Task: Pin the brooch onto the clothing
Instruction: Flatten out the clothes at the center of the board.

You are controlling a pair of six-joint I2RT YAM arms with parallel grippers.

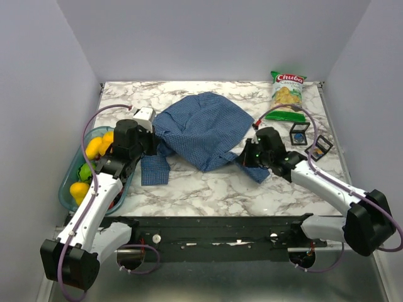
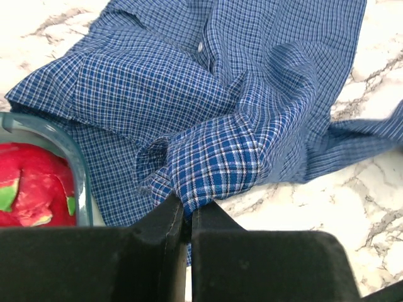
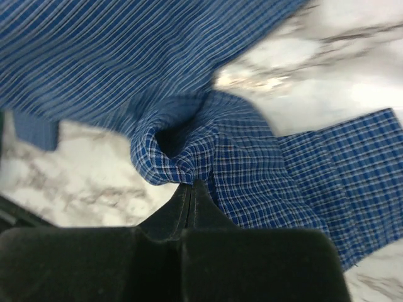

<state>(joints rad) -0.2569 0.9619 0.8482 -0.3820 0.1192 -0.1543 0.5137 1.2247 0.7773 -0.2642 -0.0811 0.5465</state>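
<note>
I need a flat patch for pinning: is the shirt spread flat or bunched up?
Bunched. The shirt lies crumpled in a heap, with folds pinched in the left claw and the right claw.

The left arm (image 1: 93,207) and right arm (image 1: 324,181) have white links, black joints, a looping mauve cable (image 1: 84,133) each, and matte black jaws.

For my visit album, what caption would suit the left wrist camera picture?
Left gripper shut on a fold of the blue checked shirt, marble table beneath, a clear bin at left.
</note>
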